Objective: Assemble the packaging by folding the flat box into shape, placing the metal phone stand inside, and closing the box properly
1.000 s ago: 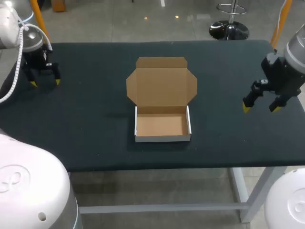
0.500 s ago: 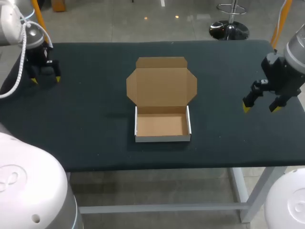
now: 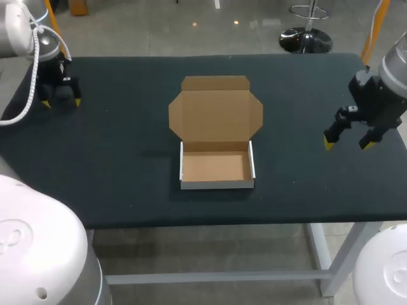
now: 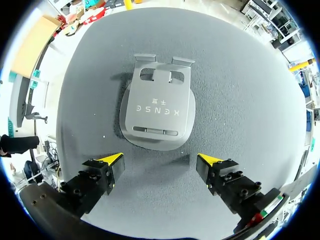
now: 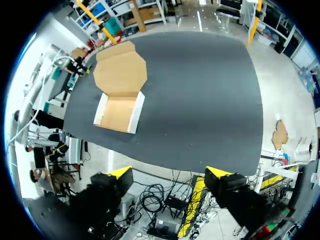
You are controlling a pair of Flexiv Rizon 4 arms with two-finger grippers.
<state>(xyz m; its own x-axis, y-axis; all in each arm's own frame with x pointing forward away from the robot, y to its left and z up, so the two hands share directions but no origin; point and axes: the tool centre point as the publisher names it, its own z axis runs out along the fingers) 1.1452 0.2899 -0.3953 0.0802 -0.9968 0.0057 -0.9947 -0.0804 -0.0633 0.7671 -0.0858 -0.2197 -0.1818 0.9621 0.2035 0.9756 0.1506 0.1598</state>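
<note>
I have the brown cardboard box (image 3: 216, 143) sitting in the middle of the dark cloth-covered worktop (image 3: 127, 178). It is already folded into a shallow tray with white outer walls, and its lid with its flaps stands open, tilted back on the far side. The tray holds nothing that I can see. My left hand (image 3: 62, 102) is at the far left corner of the worktop, well apart from the box, with its yellow-tipped fingers spread and gripping nothing. From the left wrist camera, the grey metal phone stand (image 4: 157, 112) lies flat on the cloth just ahead of that hand (image 4: 160, 160). The stand's rounded edge faces the gap between the fingertips and touches neither of them, and its two cut-outs and small lips are at the far end. In the head view I cannot make out the stand; it is probably hidden behind the left hand. My right hand (image 3: 347, 145) hangs over the right edge of the worktop, also spread and empty. From its own camera (image 5: 168, 173), the box (image 5: 117, 95) is far ahead across the cloth.
</note>
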